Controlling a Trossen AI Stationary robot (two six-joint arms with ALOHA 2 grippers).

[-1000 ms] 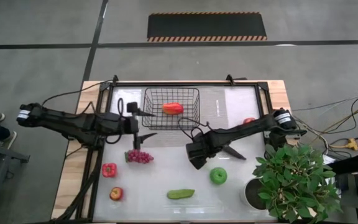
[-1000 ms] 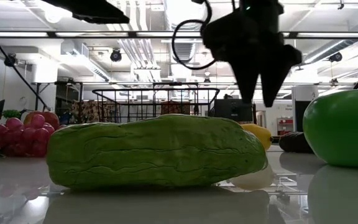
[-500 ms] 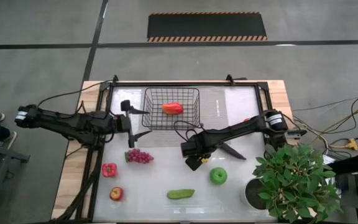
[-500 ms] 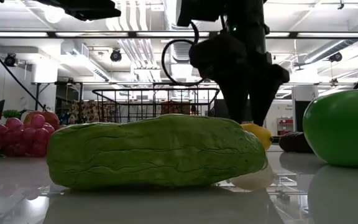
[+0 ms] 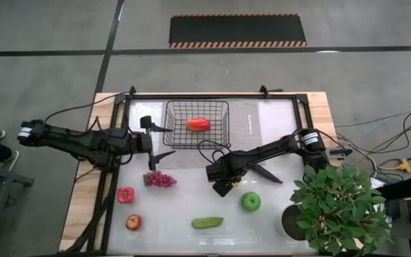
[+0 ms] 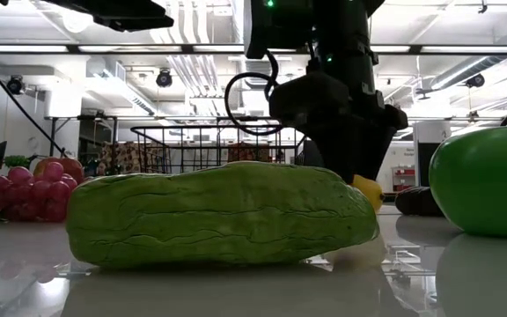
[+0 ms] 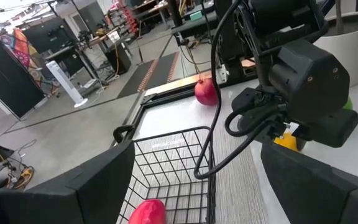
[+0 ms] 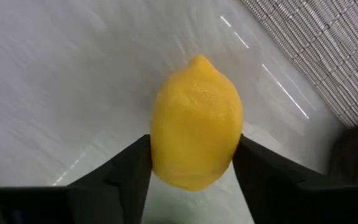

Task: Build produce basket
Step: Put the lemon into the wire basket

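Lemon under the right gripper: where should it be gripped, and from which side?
Across its widest middle, from straight above. The lemon lies on the table with a pointed tip facing away; the right gripper already has a finger on each rounded flank, which probably gives the steadiest hold.

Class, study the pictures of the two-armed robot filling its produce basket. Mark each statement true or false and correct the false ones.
1. The basket holds one red piece of produce. True.
2. The right pincer has a green apple between its fingers. False: the lemon sits between them, both fingers against its sides; the green apple lies apart on the table.
3. The cucumber is in the basket. False: it lies on the table near the front edge.
4. The left pincer is open and holds nothing. True.
5. The grapes lie outside the basket. True.
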